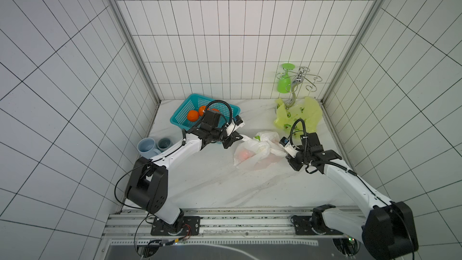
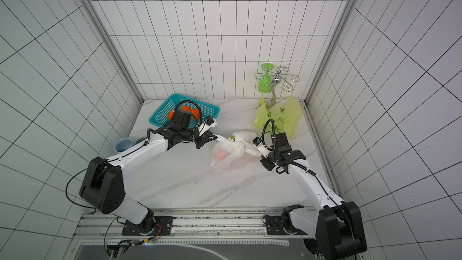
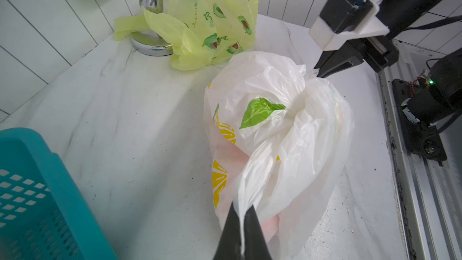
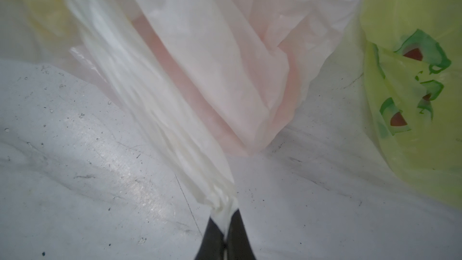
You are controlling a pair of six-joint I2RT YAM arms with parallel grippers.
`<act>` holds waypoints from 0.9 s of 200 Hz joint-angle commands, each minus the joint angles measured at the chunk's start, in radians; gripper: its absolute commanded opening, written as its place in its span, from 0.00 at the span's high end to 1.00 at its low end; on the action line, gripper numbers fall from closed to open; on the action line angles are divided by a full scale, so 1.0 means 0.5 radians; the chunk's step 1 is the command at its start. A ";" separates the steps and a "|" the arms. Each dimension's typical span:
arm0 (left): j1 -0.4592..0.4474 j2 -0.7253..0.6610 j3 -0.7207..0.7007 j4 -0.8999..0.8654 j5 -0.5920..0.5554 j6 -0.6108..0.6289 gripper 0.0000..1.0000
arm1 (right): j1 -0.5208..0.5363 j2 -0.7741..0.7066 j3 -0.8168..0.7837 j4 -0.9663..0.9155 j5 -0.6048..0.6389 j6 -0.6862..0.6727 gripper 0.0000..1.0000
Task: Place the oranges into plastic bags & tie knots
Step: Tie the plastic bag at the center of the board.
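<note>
The white bag (image 3: 280,131) is printed with a green leaf and yellow lemon slices; a pinkish-orange tint is seen through it. The yellow-green bag (image 3: 207,21) is patterned with green, brown-stoned avocados. Bright oranges (image 1: 192,115) are framed by the teal lattice basket (image 1: 183,107).

Left arm (image 1: 175,150), right arm (image 1: 350,181): white shells, black joint housings, looped black cables (image 1: 221,105); left gripper (image 3: 242,208), right gripper (image 4: 226,220) black, tapered

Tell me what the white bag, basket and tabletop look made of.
White bag: thin translucent plastic film, crinkled and glossy, pinkish tint showing through. Basket: rigid moulded plastic, teal, perforated walls. Tabletop: marble-look slab, grey veins, slight sheen; stone or laminate, unclear.
</note>
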 commanded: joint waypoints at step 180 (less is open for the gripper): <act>0.091 -0.301 -0.692 0.933 -1.924 -0.001 1.00 | -0.417 -0.024 -0.442 -0.048 0.613 -0.640 1.00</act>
